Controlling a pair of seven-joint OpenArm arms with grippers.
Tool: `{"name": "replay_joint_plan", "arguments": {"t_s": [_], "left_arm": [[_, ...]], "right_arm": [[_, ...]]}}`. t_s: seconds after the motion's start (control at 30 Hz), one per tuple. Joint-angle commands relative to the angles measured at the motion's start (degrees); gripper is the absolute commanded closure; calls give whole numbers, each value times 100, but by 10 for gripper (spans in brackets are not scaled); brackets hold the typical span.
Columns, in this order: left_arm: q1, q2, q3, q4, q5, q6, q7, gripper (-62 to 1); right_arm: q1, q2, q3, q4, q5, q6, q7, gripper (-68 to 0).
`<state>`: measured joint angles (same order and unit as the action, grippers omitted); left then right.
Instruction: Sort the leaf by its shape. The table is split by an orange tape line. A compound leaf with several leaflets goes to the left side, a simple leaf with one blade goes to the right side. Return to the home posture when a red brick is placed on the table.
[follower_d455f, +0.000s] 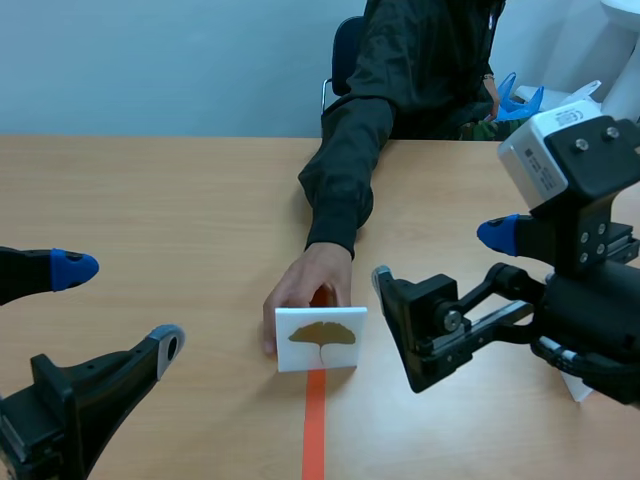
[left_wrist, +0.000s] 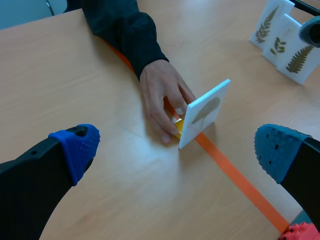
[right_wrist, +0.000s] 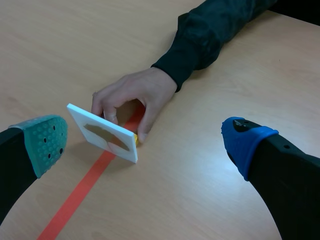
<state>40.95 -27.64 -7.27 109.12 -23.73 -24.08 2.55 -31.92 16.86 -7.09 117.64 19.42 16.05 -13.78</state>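
Hand (follower_d455f: 305, 290) holds flat white card (follower_d455f: 320, 356) — fan-shaped leaf (follower_d455f: 322, 334).

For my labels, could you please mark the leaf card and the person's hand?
leaf card (follower_d455f: 321, 340): scene view, on the printed leaf at its middle.
person's hand (left_wrist: 160, 89): left wrist view, on the back of the hand.

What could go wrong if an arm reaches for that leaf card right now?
1. A hand holds the card. The open right gripper is close beside it and could strike the hand if it moves in.
2. The card stands upright on the tape line, propped by a small yellow piece. A nudge would likely topple it.
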Motion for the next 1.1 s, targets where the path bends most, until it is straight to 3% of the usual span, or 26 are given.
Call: {"name": "replay_joint_plan", "arguments": {"t_s": [0.0, 0.13, 0.53, 0.73, 1.07], "left_arm": [[-22, 31, 20, 33, 136, -15, -96, -623], [-184, 28, 68, -15, 380, -101, -35, -623], [-1163, 33, 916, -1016, 411, -302, -15, -623], [-1904, 31, 1515, -1742, 710, -321, -221, -623], [-3136, 33, 2621, -3202, 1292, -319, -1115, -623]], "right_arm": [[98, 63, 66, 33, 7, 0, 105, -638], [98, 63, 66, 33, 9, 0, 109, -638], [98, 63, 66, 33, 7, 0, 109, -638], [98, 63, 70, 33, 4, 0, 107, -638], [131, 63, 72, 33, -149, 0, 127, -638]]}}
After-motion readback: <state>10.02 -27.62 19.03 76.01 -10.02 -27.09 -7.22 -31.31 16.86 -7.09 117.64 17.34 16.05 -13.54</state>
